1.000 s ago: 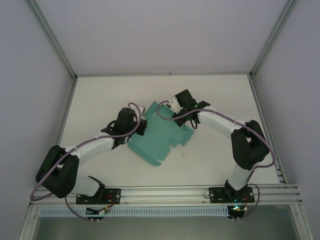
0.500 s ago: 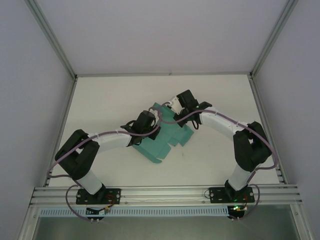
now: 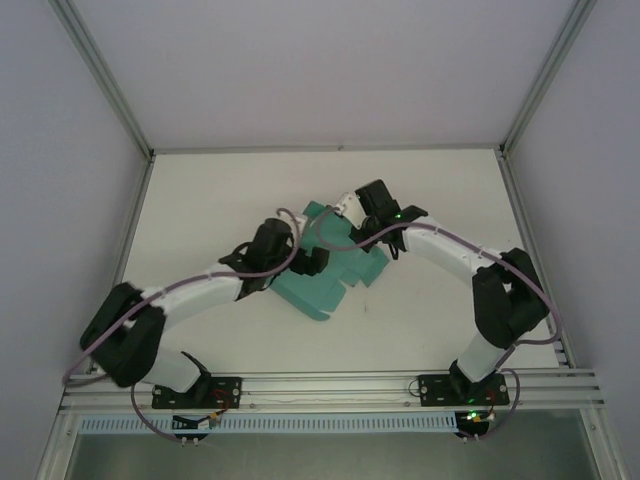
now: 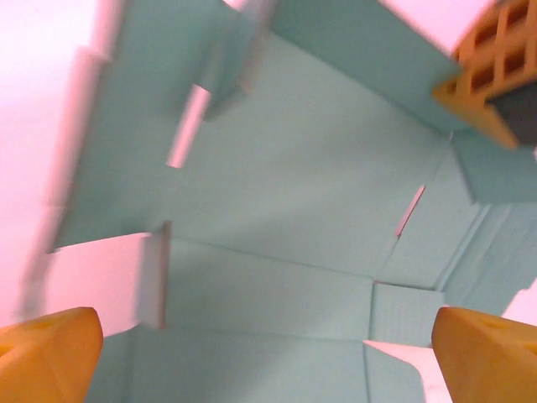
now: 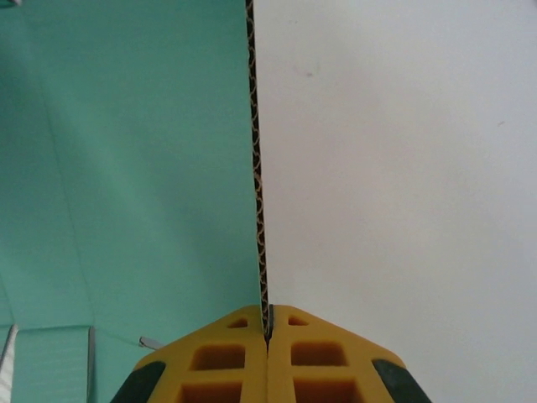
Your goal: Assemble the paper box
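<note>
The paper box (image 3: 322, 288) is a teal die-cut cardboard sheet, partly folded, lying mid-table. My right gripper (image 3: 346, 206) is at its far edge, shut on a raised flap. In the right wrist view the flap's corrugated edge (image 5: 257, 168) runs straight into the closed fingertips (image 5: 289, 336), with the teal face (image 5: 126, 168) to the left. My left gripper (image 3: 312, 262) hovers over the sheet's middle, open. Its yellow fingertips (image 4: 46, 353) stand wide apart above the creased panels (image 4: 319, 168). A finger of the right gripper (image 4: 491, 75) shows at the upper right of the left wrist view.
The white table (image 3: 220, 200) is walled by grey panels with aluminium rails (image 3: 330, 385) at the near edge. Both arms arch over the centre, the left forearm (image 3: 200, 292) low across the near-left area. Bare tabletop (image 5: 403, 168) lies right of the flap.
My left arm has moved a little, and its gripper sits over the sheet's middle. The sheet shifted slightly. The right gripper kept its hold on the flap.
</note>
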### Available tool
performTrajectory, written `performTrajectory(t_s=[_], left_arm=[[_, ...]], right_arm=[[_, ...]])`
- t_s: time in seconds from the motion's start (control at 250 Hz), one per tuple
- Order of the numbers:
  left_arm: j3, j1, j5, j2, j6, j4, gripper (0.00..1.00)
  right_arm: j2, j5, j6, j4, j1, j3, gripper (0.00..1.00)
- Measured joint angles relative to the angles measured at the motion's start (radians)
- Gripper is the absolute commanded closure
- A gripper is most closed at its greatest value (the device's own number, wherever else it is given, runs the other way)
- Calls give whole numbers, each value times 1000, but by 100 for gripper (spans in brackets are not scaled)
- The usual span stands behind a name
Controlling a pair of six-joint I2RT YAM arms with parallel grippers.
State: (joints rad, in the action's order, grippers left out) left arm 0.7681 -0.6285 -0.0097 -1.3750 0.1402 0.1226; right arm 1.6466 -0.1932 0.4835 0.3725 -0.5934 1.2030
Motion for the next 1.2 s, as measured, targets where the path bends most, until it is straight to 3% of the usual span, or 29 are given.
performTrajectory(t_s=[0.248,0.583,0.866,1.198], left_arm=[[-6,129,-94,205,162,-100,0],[-8,338,-131,102,323,-200,0],[14,349,-55,-118,297,-122,3],[60,288,72,-246,205,-11,14]], right_arm=[[-17,-198,237,-89,-66,0,100],[35,-398,570,-486,-175,-131,100],[205,-520,806,-888,-192,-240,100],[226,-547,830,-1015,-193,-275,100]])
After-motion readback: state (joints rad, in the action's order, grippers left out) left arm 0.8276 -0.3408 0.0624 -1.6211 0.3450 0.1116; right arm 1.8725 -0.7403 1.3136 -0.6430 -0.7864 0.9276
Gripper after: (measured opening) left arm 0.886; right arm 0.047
